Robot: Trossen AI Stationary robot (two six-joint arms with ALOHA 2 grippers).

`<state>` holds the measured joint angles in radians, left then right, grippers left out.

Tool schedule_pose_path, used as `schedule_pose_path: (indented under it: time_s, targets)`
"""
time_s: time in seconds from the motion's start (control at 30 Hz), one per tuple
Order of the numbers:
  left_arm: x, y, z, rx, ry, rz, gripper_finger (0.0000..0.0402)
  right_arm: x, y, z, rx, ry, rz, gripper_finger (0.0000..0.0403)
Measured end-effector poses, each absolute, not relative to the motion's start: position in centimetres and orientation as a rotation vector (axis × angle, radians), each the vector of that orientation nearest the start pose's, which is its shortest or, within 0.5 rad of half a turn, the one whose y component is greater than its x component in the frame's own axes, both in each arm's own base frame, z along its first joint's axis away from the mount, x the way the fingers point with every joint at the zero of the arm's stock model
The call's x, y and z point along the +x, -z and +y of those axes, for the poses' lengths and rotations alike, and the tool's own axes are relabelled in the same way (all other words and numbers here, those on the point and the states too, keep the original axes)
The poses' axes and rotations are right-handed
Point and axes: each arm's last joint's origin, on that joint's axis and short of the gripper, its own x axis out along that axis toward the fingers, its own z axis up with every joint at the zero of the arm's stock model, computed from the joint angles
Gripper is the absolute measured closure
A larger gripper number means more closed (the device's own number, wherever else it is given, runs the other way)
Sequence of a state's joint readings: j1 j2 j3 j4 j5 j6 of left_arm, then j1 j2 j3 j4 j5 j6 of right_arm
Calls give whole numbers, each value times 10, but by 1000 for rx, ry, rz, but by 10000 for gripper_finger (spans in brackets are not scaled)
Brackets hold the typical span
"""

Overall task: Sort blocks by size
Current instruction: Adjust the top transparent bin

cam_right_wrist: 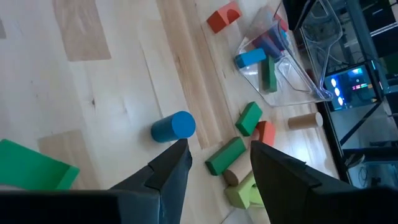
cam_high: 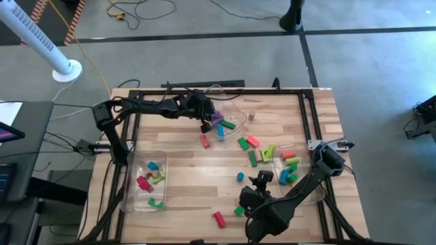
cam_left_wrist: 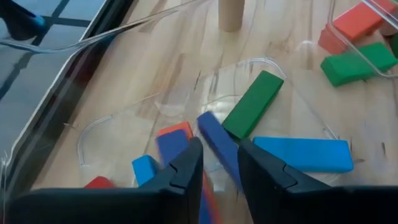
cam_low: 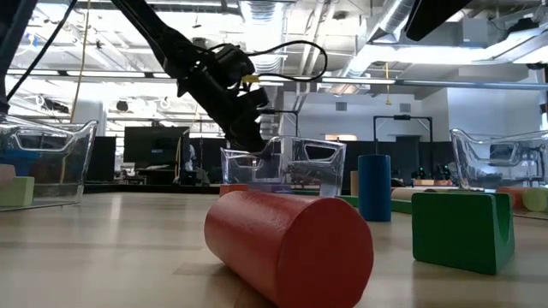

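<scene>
The left claw [cam_high: 206, 124] hangs over the clear bin [cam_high: 235, 107] at about twelve o'clock on the table [cam_high: 191, 170], its fingers [cam_left_wrist: 186, 168] slightly parted, with a dark blue bar [cam_left_wrist: 219, 147] standing slanted in the gap between them; whether the pads actually press on it cannot be told. Under the claw, inside that bin, lie a green bar [cam_left_wrist: 252, 103], a light blue bar [cam_left_wrist: 303, 154], a smaller blue block [cam_left_wrist: 145, 168] and an orange-red piece [cam_left_wrist: 176, 130]. A tan cylinder [cam_left_wrist: 231, 14] stands upright on the table just outside the bin's far wall. The right claw [cam_high: 261, 181] hovers near five o'clock with its fingers [cam_right_wrist: 169, 168] spread and nothing between them; a blue cylinder [cam_right_wrist: 173, 127] stands upright on the boards just ahead of it. The remaining blocks [cam_high: 253, 151] are scattered from the table's centre toward three o'clock, mostly green and red bars, beside a second bin [cam_high: 294, 178] at four o'clock holding several pieces. A third bin [cam_high: 139, 194] at about eight o'clock holds pink, green, tan and blue pieces. A red cylinder [cam_low: 289, 242] lies on its side near six o'clock with a green block [cam_low: 462, 229] close by.
</scene>
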<state>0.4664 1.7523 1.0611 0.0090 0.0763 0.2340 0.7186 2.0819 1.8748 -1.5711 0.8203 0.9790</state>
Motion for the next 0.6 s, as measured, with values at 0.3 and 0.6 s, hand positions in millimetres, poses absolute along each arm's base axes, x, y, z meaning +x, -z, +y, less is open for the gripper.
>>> schedule_pose_path:
  time_s: [0.3, 0.6]
  targets:
    - [333, -192, 161, 38, -286, 702, 251, 304, -257, 234, -382, 628, 1020, 201]
    - [339, -192, 144, 57, -228, 712, 223, 304, -257, 234, -382, 628, 1020, 201]
